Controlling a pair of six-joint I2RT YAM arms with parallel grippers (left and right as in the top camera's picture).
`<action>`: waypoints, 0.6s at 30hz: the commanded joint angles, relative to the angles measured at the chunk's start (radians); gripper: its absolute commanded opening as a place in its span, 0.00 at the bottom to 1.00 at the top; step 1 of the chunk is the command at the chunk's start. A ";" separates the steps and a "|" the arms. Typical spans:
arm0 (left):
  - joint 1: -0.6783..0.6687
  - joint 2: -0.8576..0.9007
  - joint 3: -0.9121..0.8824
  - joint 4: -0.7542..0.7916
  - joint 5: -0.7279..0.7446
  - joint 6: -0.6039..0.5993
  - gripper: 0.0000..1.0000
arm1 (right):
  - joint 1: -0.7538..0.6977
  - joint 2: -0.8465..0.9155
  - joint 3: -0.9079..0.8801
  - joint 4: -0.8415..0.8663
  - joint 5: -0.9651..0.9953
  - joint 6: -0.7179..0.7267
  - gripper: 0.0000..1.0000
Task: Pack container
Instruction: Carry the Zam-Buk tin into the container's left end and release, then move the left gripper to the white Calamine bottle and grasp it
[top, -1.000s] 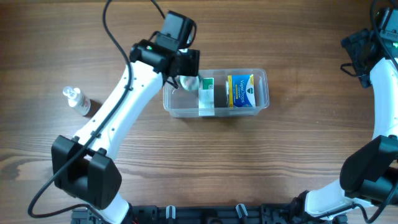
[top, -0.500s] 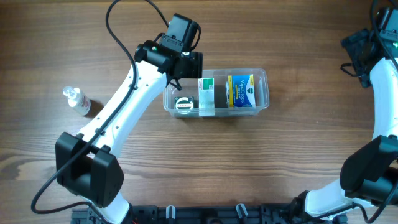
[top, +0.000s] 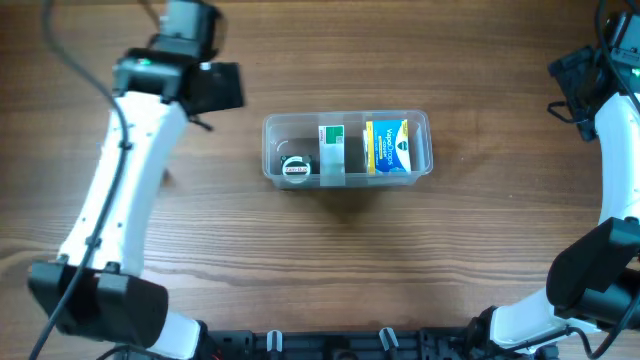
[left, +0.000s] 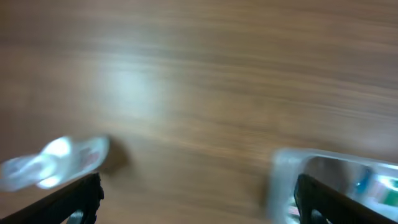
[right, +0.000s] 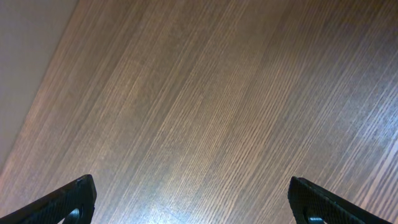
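- The container (top: 278, 140) sits mid-worktop, right where it was a second ago. It hasn't budged.
- Inside, the load reads left to right: a small round jar (top: 295, 169) lying flat at the left end, a white-and-green box (top: 332, 150) standing in the middle, and a blue-and-yellow box (top: 388, 146) filling the right end.
- The big change is that the jar is in and on its own. A second ago the left arm (top: 130, 160) was down over that left end, and now nothing is touching the jar.
- That arm has swung well away to the upper left of the worktop (top: 400, 260). Its wrist view is smeared with motion, so it looks to be travelling fast.
- Its jaws are spread wide with nothing between them, only bare wood.
- At the left of that wrist view a clear bottle (left: 53, 163) slides in, blurred, with the container's corner off to the right.
- The overhead view hides the bottle under the arm.
- Judging by that, the jar's drop-off is done and the bottle is probably the next pickup, with free room beside the jar.
- The right arm (top: 620, 170) is parked at the far right edge as before, jaws spread and empty over plain wood.
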 joint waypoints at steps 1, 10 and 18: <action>0.098 -0.019 0.017 -0.064 -0.026 0.009 1.00 | 0.002 0.009 -0.004 0.002 0.018 0.009 1.00; 0.300 -0.018 0.017 -0.085 0.050 -0.641 1.00 | 0.002 0.009 -0.004 0.002 0.018 0.009 1.00; 0.302 -0.017 0.017 -0.060 -0.135 0.399 1.00 | 0.002 0.009 -0.004 0.002 0.018 0.010 1.00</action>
